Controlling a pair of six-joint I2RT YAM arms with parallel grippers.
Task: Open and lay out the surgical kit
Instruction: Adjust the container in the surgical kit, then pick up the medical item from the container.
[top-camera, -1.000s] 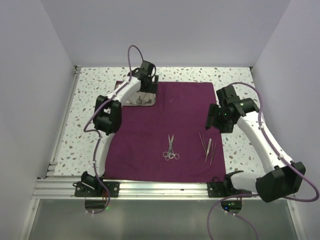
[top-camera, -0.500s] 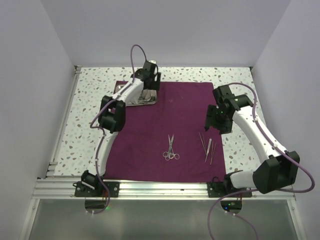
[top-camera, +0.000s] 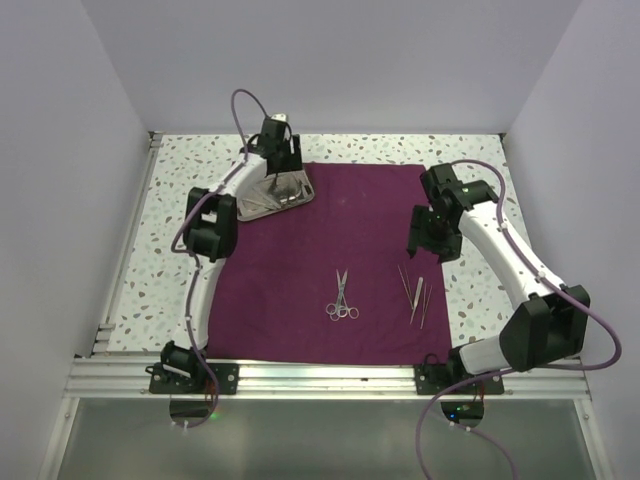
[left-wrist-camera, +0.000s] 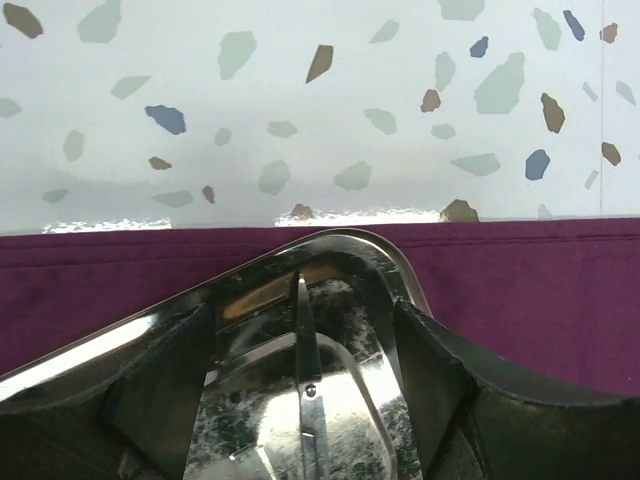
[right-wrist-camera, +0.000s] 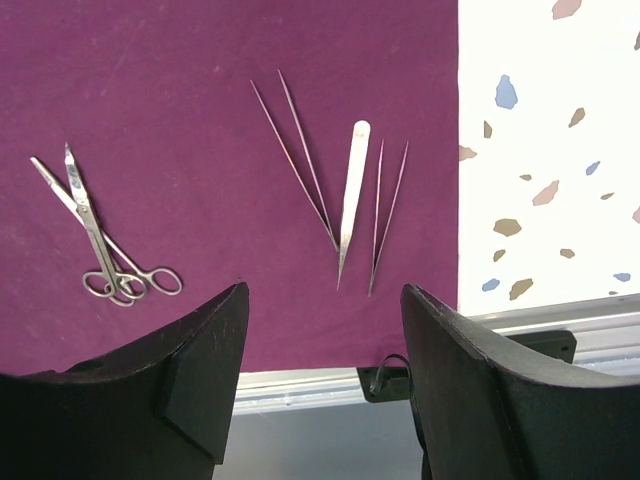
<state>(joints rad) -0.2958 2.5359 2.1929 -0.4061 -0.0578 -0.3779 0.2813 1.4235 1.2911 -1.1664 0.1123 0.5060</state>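
Much of the steel tray (left-wrist-camera: 350, 255) out of view behind left end effector (left-wrist-camera: 303, 312)

One cloth wrap (top-camera: 370, 220), one steel tray (top-camera: 290, 192), three tweezers (right-wrist-camera: 350, 180), and overlapping scissors (right-wrist-camera: 93, 232), count unclear.

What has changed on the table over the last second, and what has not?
The left claw swung left, and the steel tray turned with it, now askew at the far left corner of the cloth. The right claw edged slightly toward the far side. The scissors and tweezers stayed put.
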